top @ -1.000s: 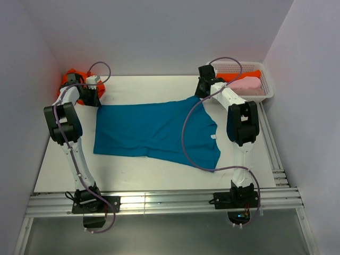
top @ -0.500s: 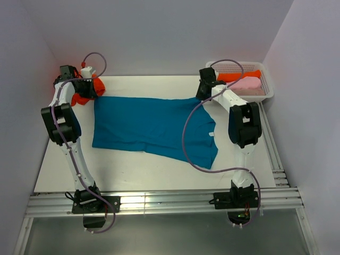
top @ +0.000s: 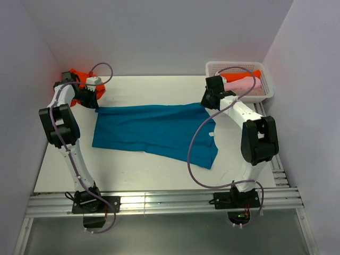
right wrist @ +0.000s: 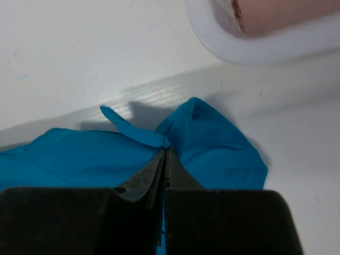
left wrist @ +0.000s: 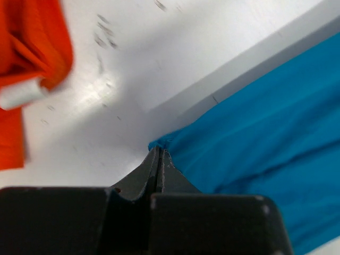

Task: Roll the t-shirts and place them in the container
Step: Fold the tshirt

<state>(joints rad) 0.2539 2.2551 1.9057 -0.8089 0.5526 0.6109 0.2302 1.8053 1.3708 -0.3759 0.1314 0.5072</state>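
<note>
Both the left gripper point(left wrist: 160, 158) and the right gripper point(right wrist: 166, 153) are pinched closed on far-edge corners of the soft teal-blue fabric t-shirt point(top: 154, 130), spread flat on the white table point(top: 133, 170); it seems light and limp, so hems give the surest hold.

Pale, perhaps lilac-tinted walls point(top: 159, 32) enclose a white table point(top: 133, 164) on three sides.
</note>
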